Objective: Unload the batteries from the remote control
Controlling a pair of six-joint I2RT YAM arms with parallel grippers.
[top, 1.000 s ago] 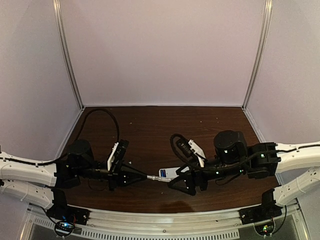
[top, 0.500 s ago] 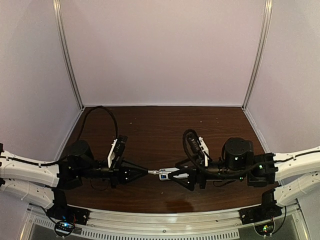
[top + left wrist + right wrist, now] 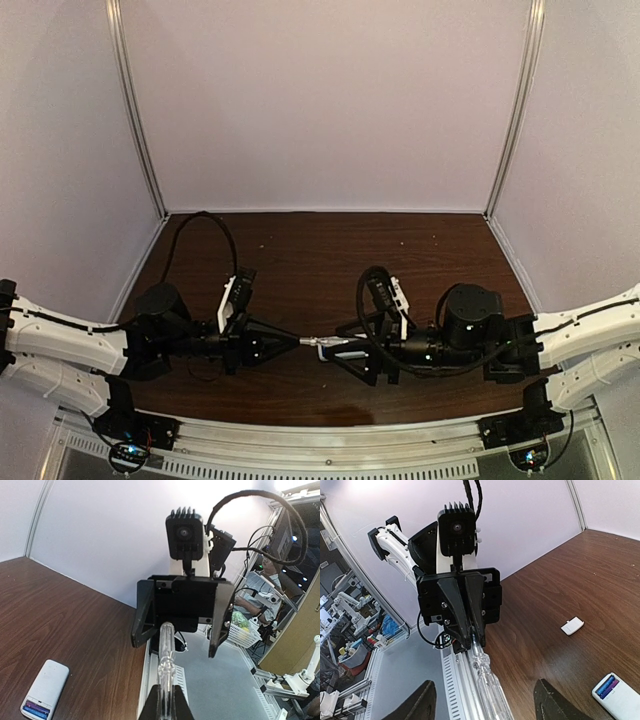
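Since a second ago your right gripper (image 3: 175, 647) has swung level off the slim white plastic remote control (image 3: 46, 686) and hangs spread wide, empty, facing your left gripper (image 3: 470, 640), which is clamped on a slim clear plastic tool (image 3: 166, 670). The remote lies flat near the front edge, mid-width, on the dark wood-grain tabletop (image 3: 300, 250), blue and purple batteries (image 3: 607, 686) seated; smooth pale walls (image 3: 320, 100) stand well back.

Bench (image 3: 300, 250) of dark wood grain with a slight sheen; remote control (image 3: 47, 682) of smooth white plastic; tool (image 3: 166, 650) of clear, glossy plastic.
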